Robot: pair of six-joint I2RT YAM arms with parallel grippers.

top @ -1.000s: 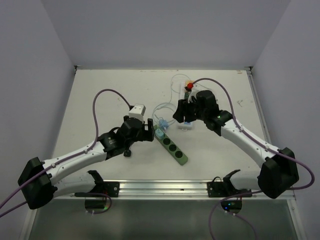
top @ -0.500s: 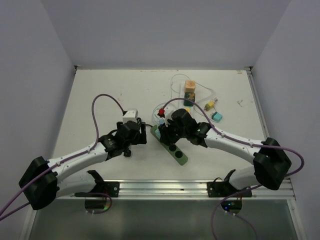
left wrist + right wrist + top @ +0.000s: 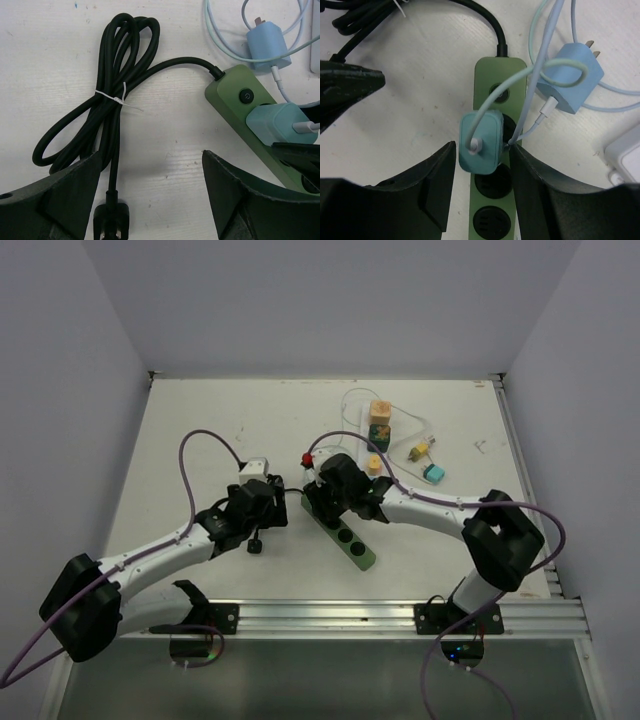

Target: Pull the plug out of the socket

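White table (image 3: 200,420) bears green power strip (image 3: 357,549), coiled black cable (image 3: 120,85), loose blue charger (image 3: 267,45).

Power strip (image 3: 352,543) lies mid tabletop (image 3: 200,420), running far-left to near-right. Plug (image 3: 480,142) sits on its farthest socket, between the right fingers (image 3: 427,190). Loose charger (image 3: 570,85) just beside the strip's far end. Coiled cord (image 3: 110,95) left of strip. Blocks (image 3: 380,412) farther right.
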